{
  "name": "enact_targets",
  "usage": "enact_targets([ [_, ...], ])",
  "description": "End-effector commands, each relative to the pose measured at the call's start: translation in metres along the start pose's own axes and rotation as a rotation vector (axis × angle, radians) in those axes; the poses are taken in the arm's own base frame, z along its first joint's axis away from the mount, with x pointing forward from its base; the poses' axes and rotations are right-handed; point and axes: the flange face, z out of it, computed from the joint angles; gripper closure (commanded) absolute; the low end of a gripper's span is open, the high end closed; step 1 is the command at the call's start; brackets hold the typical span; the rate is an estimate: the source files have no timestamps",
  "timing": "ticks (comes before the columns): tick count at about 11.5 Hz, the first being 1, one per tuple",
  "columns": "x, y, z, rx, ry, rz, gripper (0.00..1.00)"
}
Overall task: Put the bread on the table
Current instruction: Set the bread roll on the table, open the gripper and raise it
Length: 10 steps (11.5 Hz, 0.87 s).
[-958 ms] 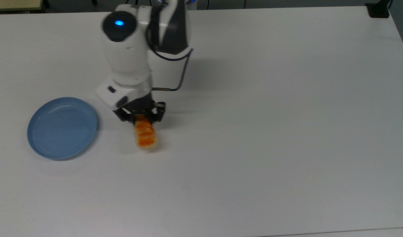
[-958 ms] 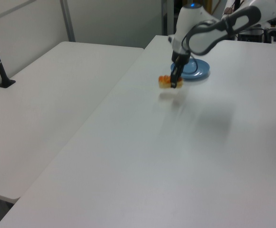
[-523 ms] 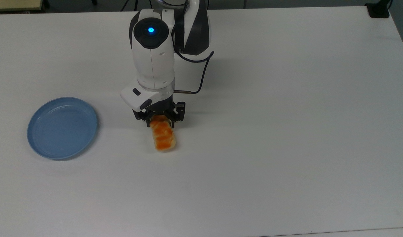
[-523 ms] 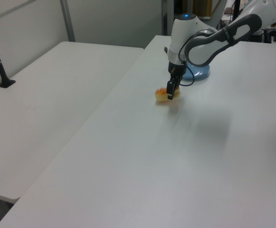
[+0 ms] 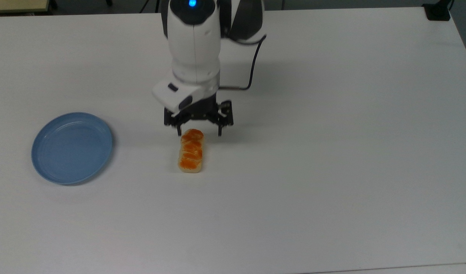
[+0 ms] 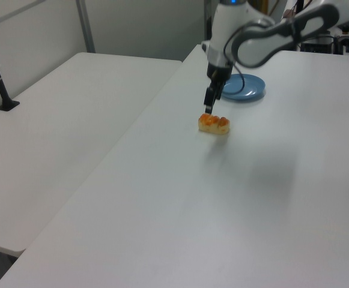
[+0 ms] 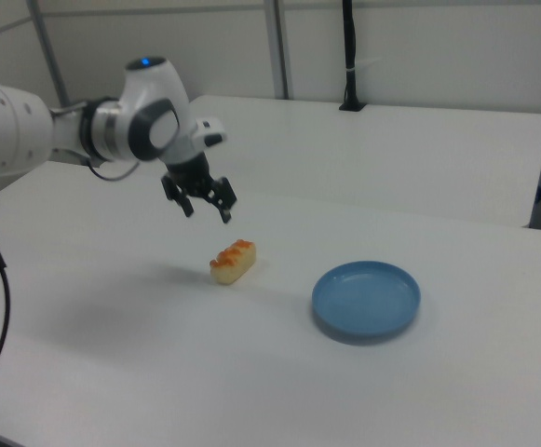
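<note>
The bread [image 5: 191, 150], a small oblong bun with a glossy orange-brown top, lies flat on the white table [image 5: 331, 160], apart from the plate. It also lies there in the left view [image 6: 214, 124] and the right view [image 7: 233, 262]. My gripper [image 5: 199, 133] is open and hangs above the bun's far end, holding nothing. In the right view the gripper [image 7: 207, 213] is clearly lifted off the bun, its fingers spread. In the left view the gripper [image 6: 208, 110] sits just above the bun.
A round blue plate [image 5: 72, 147] lies bare on the table at the top view's left, also seen as the plate [image 7: 366, 300] in the right view. A second white table [image 6: 54, 138] adjoins on the left view's left. A black clamp post [image 5: 438, 11] stands at the far corner.
The gripper has opened and let go of the bread, then risen and drawn back a little. The bun now rests flat on the table, straightened from its earlier tilt.
</note>
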Motion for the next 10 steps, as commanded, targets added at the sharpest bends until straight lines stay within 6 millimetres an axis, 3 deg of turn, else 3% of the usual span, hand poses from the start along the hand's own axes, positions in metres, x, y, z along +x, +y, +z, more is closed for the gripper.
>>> enact_targets([
  [1,-0.041,0.004,-0.118,-0.014,-0.069,0.017,0.0],
  [2,-0.057,0.013,-0.144,-0.017,-0.116,0.031,0.0],
  [4,-0.077,0.049,-0.182,-0.021,-0.133,0.088,0.0],
  [10,-0.087,0.057,-0.199,-0.025,-0.151,0.095,0.0],
])
